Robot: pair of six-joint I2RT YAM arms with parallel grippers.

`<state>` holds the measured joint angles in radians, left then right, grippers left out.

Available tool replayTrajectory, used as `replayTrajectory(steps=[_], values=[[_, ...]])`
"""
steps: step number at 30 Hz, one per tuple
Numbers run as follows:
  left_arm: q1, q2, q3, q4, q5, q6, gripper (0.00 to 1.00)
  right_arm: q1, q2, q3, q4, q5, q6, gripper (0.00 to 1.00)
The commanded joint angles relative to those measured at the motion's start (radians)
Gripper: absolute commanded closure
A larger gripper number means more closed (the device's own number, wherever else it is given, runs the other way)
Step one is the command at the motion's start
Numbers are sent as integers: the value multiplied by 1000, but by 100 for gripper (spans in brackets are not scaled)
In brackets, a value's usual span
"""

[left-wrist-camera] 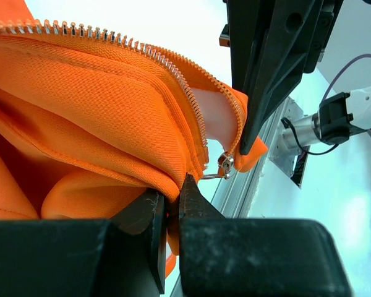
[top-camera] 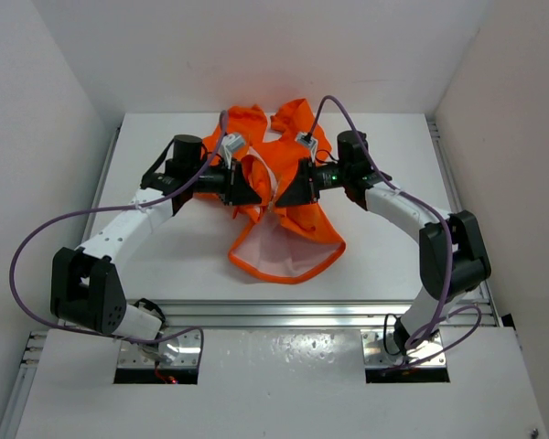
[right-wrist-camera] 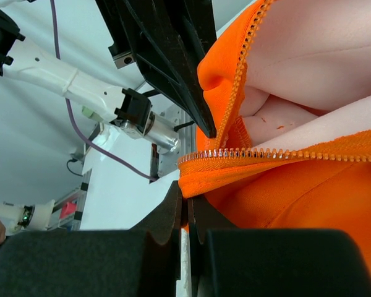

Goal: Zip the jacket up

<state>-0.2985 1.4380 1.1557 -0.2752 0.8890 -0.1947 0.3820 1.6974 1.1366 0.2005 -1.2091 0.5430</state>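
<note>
The orange jacket [top-camera: 293,215] lies open in the middle of the table, its pale lining [top-camera: 279,249] showing at the near hem. My left gripper [top-camera: 253,186] is shut on the left front edge; in the left wrist view the jaws [left-wrist-camera: 173,197] pinch orange fabric just under the metal zipper teeth [left-wrist-camera: 173,73], with the silver slider [left-wrist-camera: 225,164] hanging close by. My right gripper [top-camera: 276,189] is shut on the right front edge; in the right wrist view it [right-wrist-camera: 187,199] pinches fabric under the zipper teeth [right-wrist-camera: 260,153]. The two grippers face each other, a few centimetres apart.
The white table [top-camera: 165,256] is walled in by white panels on three sides. An aluminium rail [top-camera: 284,314] runs along the near edge. Purple cables loop from both arms over the jacket's collar area [top-camera: 256,119].
</note>
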Motion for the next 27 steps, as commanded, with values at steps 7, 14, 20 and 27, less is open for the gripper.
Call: replayTrajectory(steps=[7,14,20,27], values=[[27,-28,44,116,60,-60,100,8,-7,6,39,-41,-12,100],[27,-28,44,125,84,-81,100,8,1,12,22,-35,-25,100],[27,-28,26,134,96,-81,100,6,13,26,28,-37,-18,100],[27,-28,16,134,96,-81,100,-8,19,28,65,-37,18,100]])
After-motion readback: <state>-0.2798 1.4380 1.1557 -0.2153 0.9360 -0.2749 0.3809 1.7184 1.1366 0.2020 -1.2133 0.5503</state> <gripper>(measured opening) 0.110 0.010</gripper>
